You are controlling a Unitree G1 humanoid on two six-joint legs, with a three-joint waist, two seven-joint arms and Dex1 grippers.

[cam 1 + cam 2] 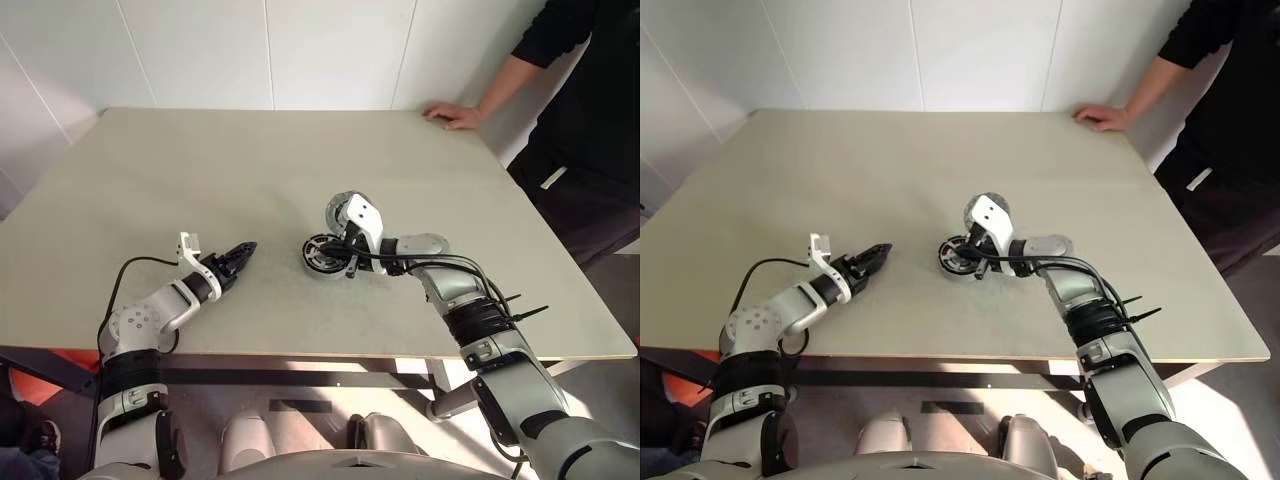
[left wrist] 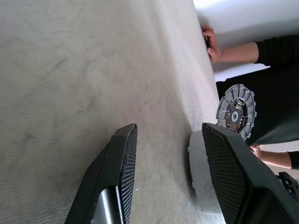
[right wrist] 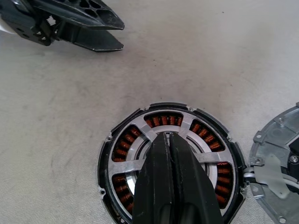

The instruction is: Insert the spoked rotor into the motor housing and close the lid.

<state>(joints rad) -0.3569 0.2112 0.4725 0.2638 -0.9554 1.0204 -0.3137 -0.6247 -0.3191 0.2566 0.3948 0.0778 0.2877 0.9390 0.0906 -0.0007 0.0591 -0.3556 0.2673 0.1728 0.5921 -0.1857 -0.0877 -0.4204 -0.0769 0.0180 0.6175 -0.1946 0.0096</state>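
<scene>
**Rotor seated in the housing, lid standing beside it**

The beige table [image 1: 250, 180] fills most of the head views, running from the lower part of the frame up to the white wall. A person in black stands at the upper right, one hand [image 1: 452, 115] resting on the table's far right corner.

The right arm comes in from the lower right and bends toward the centre of the frame. Its right gripper [image 3: 171, 154] is clenched, the two black fingers pressed flat together with nothing between them, and in the right wrist view the tips sit over the hub at the middle of the motor housing [image 3: 117, 154].

The left arm lies at the lower left of the head views. The left gripper [image 1: 238, 257] hangs just above the table left of centre, its jaws parted and empty, aimed toward the housing and apart from it.

The motor housing sits on the table at the centre of the frame, right of the left gripper. The copper-red windings show through gaps between silvery spokes, so the spoked rotor [image 3: 205, 158] lies inside it.

The lid [image 3: 275, 177] stands on edge just beside the housing, silver-grey face showing; whether the two touch cannot be told.
</scene>
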